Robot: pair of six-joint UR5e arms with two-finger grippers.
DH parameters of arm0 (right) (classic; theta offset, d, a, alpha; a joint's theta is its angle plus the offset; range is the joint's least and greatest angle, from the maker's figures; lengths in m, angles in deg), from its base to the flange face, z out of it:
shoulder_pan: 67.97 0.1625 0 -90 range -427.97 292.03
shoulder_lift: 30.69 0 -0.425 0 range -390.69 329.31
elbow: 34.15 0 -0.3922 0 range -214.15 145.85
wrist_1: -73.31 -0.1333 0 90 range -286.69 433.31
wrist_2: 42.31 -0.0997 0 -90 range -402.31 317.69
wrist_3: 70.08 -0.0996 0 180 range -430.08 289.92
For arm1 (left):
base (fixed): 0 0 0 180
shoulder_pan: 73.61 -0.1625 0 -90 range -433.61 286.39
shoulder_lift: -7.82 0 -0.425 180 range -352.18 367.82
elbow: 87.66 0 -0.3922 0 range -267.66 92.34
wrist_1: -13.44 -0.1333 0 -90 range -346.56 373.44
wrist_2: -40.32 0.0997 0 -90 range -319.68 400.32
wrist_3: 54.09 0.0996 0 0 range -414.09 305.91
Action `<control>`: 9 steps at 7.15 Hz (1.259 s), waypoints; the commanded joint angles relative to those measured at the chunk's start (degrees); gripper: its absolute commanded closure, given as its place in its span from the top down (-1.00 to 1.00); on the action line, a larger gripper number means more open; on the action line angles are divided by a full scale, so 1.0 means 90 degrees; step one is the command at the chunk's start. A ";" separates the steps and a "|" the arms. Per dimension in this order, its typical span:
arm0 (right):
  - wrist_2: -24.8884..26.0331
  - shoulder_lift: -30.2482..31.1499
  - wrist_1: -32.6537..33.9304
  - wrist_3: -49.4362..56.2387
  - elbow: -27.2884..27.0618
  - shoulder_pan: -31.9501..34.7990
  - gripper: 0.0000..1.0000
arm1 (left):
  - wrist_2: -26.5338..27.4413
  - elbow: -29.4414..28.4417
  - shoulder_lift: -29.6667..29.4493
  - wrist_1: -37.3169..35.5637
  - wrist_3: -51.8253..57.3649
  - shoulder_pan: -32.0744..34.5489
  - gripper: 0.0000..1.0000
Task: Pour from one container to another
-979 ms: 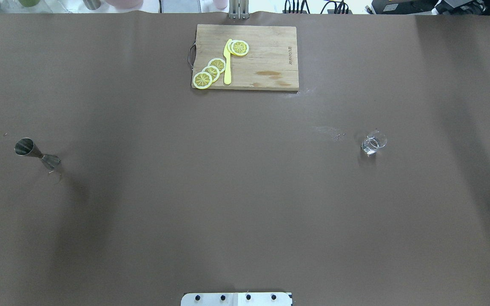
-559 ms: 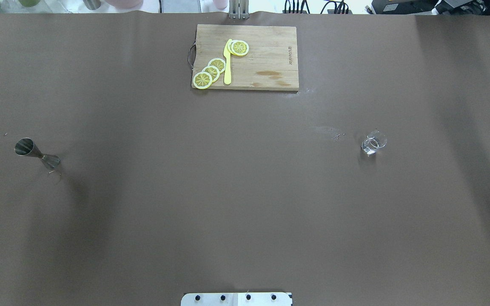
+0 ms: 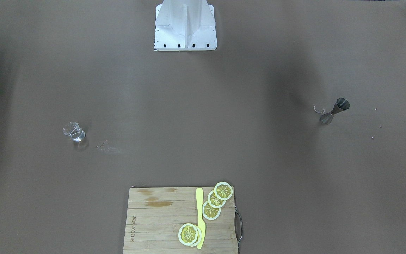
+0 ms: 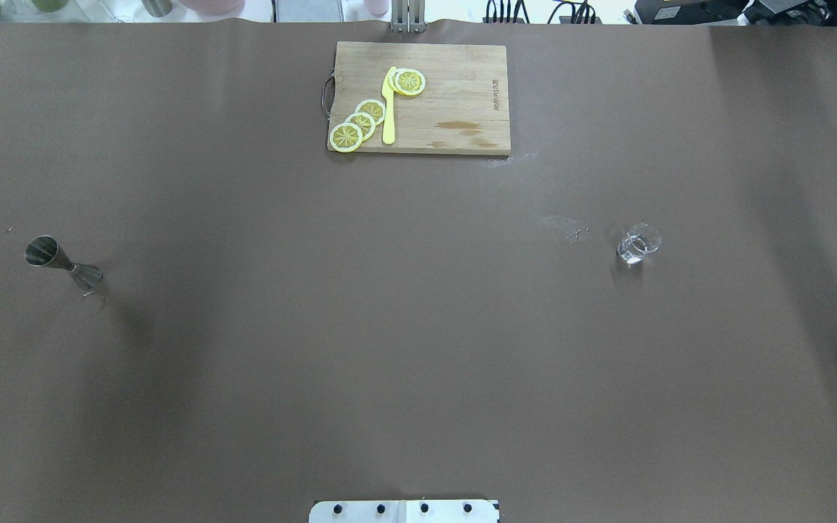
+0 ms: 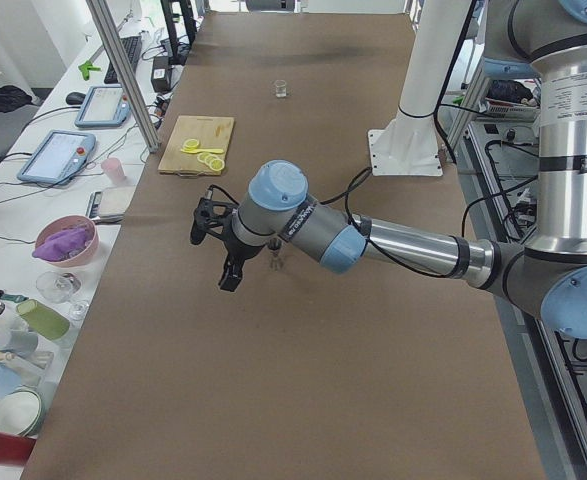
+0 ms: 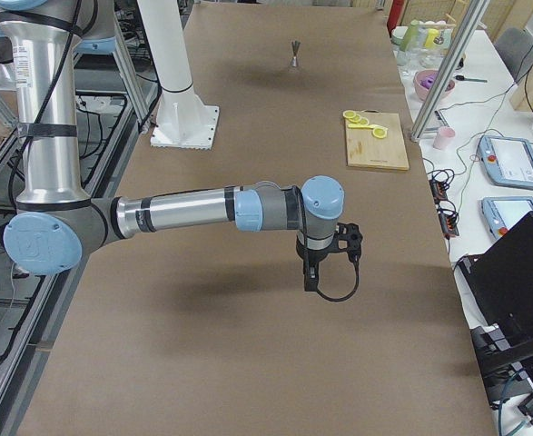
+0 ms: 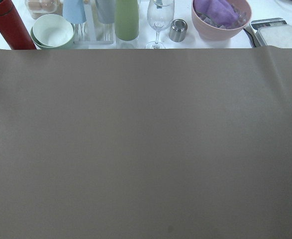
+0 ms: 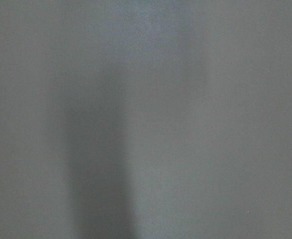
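Note:
The silver metal jigger (image 4: 62, 263) stands upright at the table's left side, also seen in the front view (image 3: 334, 111). Far across the table on the right stands the small clear glass tumbler (image 4: 637, 244), upright (image 3: 73, 132). Neither arm shows in the overhead or front views. In the exterior left view my left gripper (image 5: 215, 258) hangs above the table close to the jigger (image 5: 274, 262); it is open. My right gripper (image 6: 328, 280) shows only in the exterior right view, and it is open. Both wrist views show bare tabletop.
A wooden cutting board (image 4: 455, 94) with lemon slices (image 4: 360, 123) and a yellow knife (image 4: 389, 109) lies at the far middle. The robot's white base (image 3: 185, 24) is at the near edge. Bottles, bowls and a wine glass (image 7: 158, 22) line the left-end side table.

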 commanded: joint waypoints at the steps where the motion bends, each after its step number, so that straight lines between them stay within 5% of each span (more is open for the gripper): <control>1: 0.0005 0.0028 0.0000 0.0000 -0.0019 0.0004 1.00 | 0.0121 0.0402 0.0036 -0.0027 -0.0444 -0.0327 0.91; 5: -0.0005 0.0028 0.0000 0.0010 -0.0009 0.0004 1.00 | 0.1532 0.1612 0.0611 0.0234 -0.1565 -0.1359 0.88; 7: 0.0005 0.0027 0.0000 0.0000 0.0011 0.0004 1.00 | 0.2276 0.1624 0.0846 0.1033 -0.1996 -0.1898 0.88; 9: 0.0005 0.0008 0.0000 0.0000 0.0011 0.0004 1.00 | 0.3689 0.1556 0.1430 0.2477 -0.2698 -0.2862 0.89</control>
